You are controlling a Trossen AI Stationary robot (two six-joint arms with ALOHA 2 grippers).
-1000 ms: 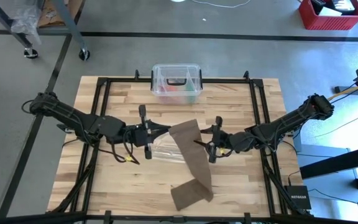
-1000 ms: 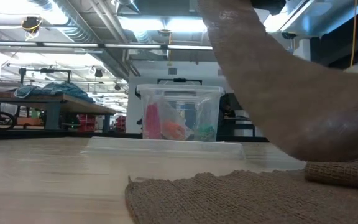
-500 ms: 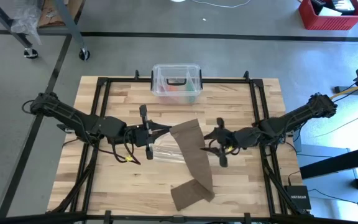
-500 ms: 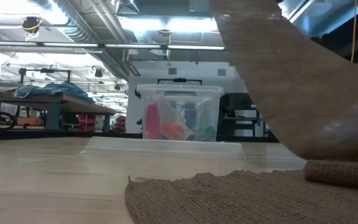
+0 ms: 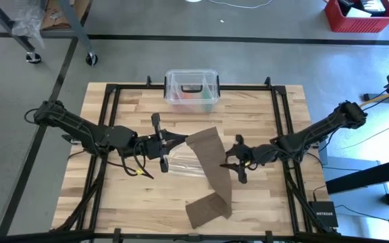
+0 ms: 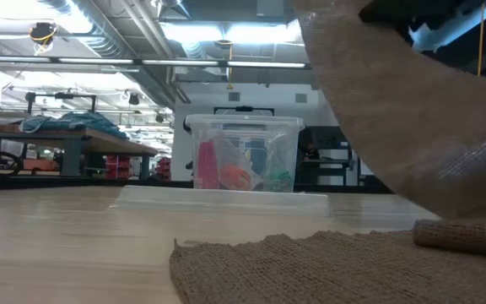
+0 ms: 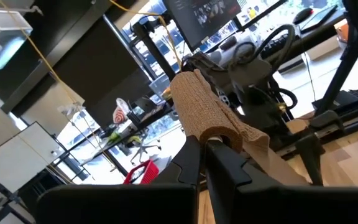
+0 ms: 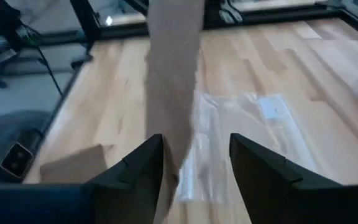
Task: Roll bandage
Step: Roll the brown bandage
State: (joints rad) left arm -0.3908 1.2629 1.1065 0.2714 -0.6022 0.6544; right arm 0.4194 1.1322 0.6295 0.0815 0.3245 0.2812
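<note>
Left claw [image 5: 175, 140] clenched on the bandage's [image 5: 211, 169] top end beside the bag [image 5: 181, 162], right claw [image 5: 234, 159] released just right of the hanging strip, which could slip or twist if tugged unevenly.

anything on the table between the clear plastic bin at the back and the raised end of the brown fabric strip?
Nothing: in the high view, only bare wood lies between the clear plastic bin and the lifted end of the brown fabric bandage.

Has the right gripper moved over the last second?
Yes. The right gripper has moved lower beside the hanging bandage, fingers open, while the left gripper holds the bandage's top end.
</note>
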